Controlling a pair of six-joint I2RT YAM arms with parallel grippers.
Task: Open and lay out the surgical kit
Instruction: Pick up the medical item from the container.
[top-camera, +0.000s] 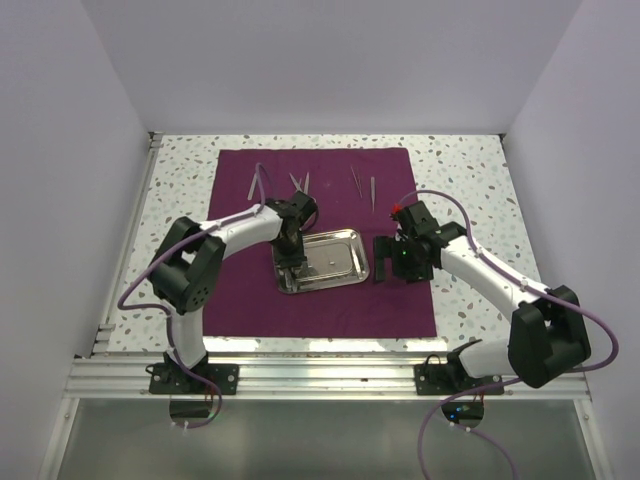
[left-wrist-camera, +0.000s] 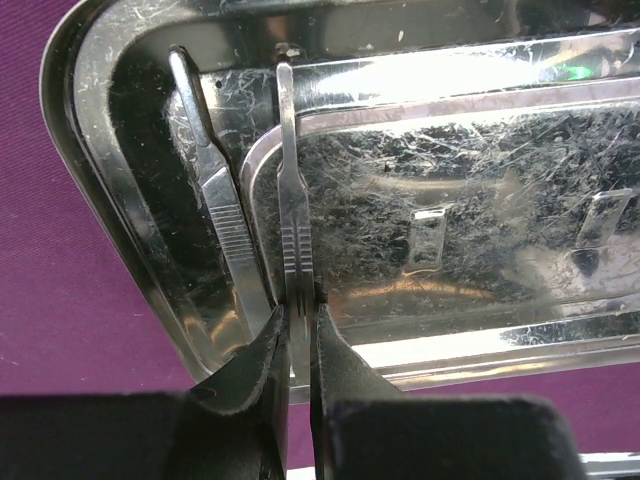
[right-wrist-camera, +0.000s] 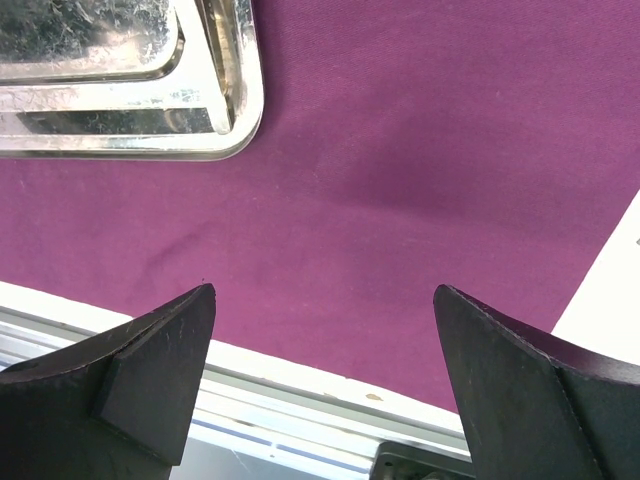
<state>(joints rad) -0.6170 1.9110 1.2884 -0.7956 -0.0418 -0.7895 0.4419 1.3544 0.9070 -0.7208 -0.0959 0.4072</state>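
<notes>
The left gripper is pinching a thin scalpel handle at lower centre by its very end, so it's risking slipping and clattering into the tray, while the right gripper is hanging wide open and empty.

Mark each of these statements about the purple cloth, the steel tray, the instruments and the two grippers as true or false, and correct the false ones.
1. The dark purple cloth wrap lies spread flat on the speckled table. True.
2. The left gripper is closed on a thin silver scalpel handle inside the shiny rounded-corner steel tray. True.
3. The right gripper grips the tray's edge. False: its fingers stand wide apart over bare cloth, beside the tray.
4. All instruments are still in the tray. False: several thin silver instruments lie on the cloth beyond the tray.
5. The tray sits off the cloth. False: it rests on the cloth.
</notes>
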